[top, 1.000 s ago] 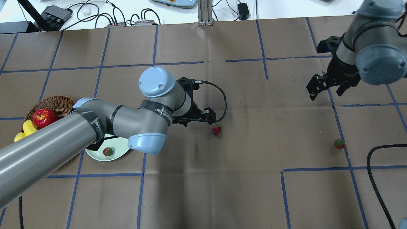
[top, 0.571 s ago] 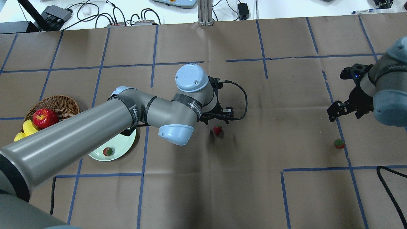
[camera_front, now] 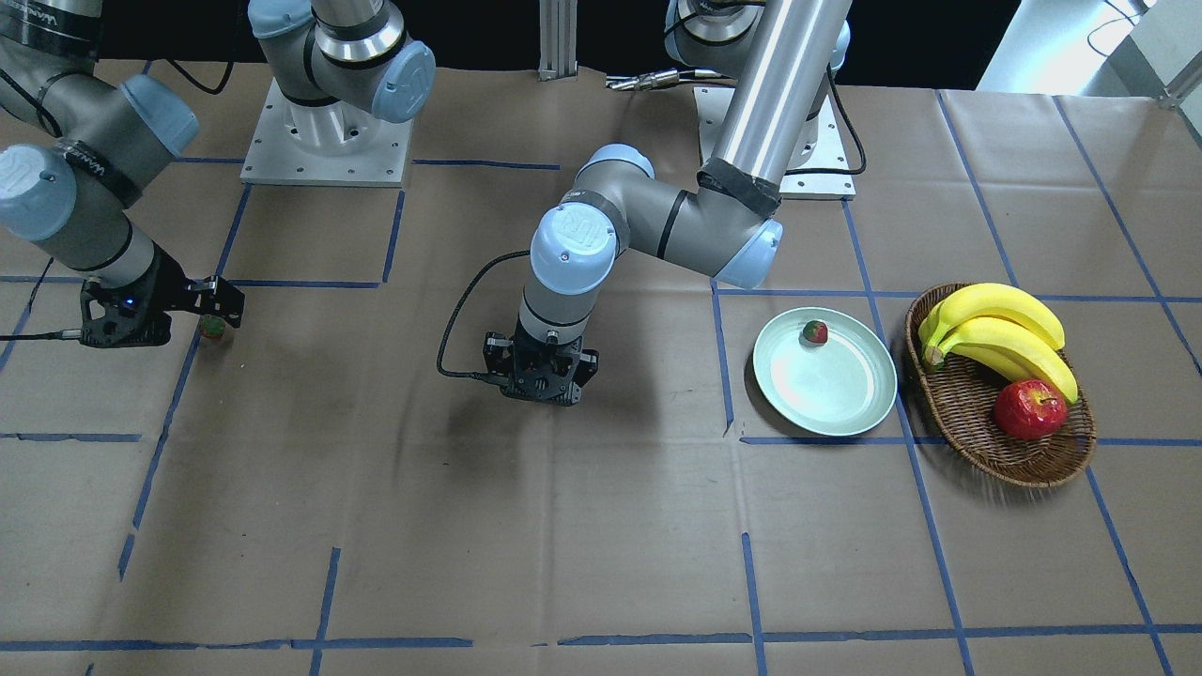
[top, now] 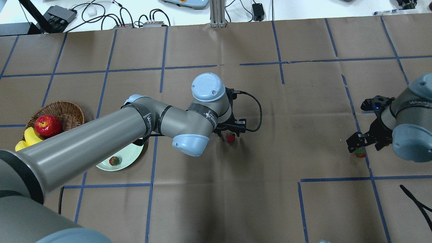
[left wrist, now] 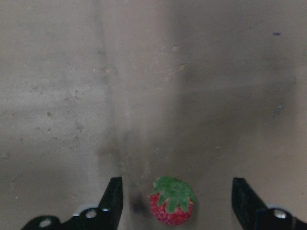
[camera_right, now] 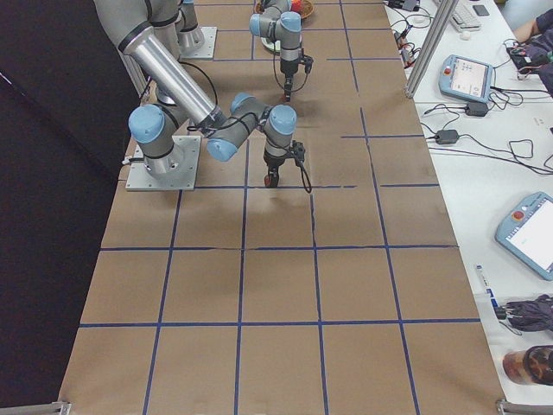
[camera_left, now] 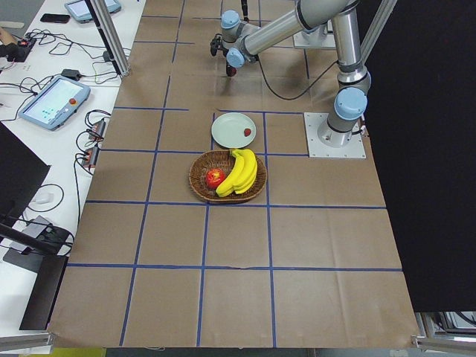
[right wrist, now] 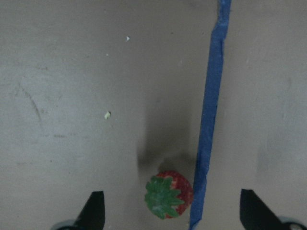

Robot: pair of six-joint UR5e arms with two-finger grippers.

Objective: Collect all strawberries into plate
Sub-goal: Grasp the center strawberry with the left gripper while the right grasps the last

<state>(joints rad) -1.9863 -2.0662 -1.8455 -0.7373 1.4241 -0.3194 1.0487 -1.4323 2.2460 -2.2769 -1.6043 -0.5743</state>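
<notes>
One strawberry point(top: 114, 160) lies on the mint-green plate point(top: 130, 156), which also shows in the front view point(camera_front: 836, 385). A second strawberry point(top: 231, 137) lies on the paper mid-table. My left gripper point(top: 231, 134) is open and low, its fingers either side of this strawberry point(left wrist: 171, 201), not touching. A third strawberry point(top: 360, 153) lies beside a blue tape line at the right. My right gripper point(top: 363, 146) is open just above it, and it sits between the spread fingers in the right wrist view point(right wrist: 169, 194).
A brown wicker basket point(top: 67, 109) with a red apple point(top: 47, 125) and bananas point(top: 30, 136) stands left of the plate. The left wrist's black cable point(top: 258, 111) loops beside the gripper. Another black cable point(top: 416, 202) lies at the near right.
My left gripper moved right and lowered until its fingers straddle the middle strawberry. My right arm swung in towards the near edge and came down over the right strawberry.
</notes>
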